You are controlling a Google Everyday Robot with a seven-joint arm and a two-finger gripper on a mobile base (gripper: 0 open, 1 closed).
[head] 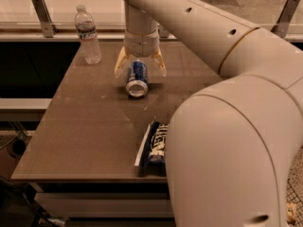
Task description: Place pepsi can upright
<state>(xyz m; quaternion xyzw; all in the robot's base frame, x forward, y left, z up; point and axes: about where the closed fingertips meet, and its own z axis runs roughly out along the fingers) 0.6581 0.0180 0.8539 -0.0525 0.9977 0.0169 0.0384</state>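
The pepsi can (137, 78) is a small blue can with silver ends. It lies on its side on the brown table (90, 126), its silver end facing the camera. My gripper (140, 66) hangs over the can's far end, open, with one tan finger (121, 62) on each side of it. The fingers straddle the can and are closing on it.
A clear plastic water bottle (88, 35) stands upright at the table's back left. A dark blue chip bag (154, 144) lies near the front edge, partly hidden by my large white arm (227, 126), which covers the right side of the view.
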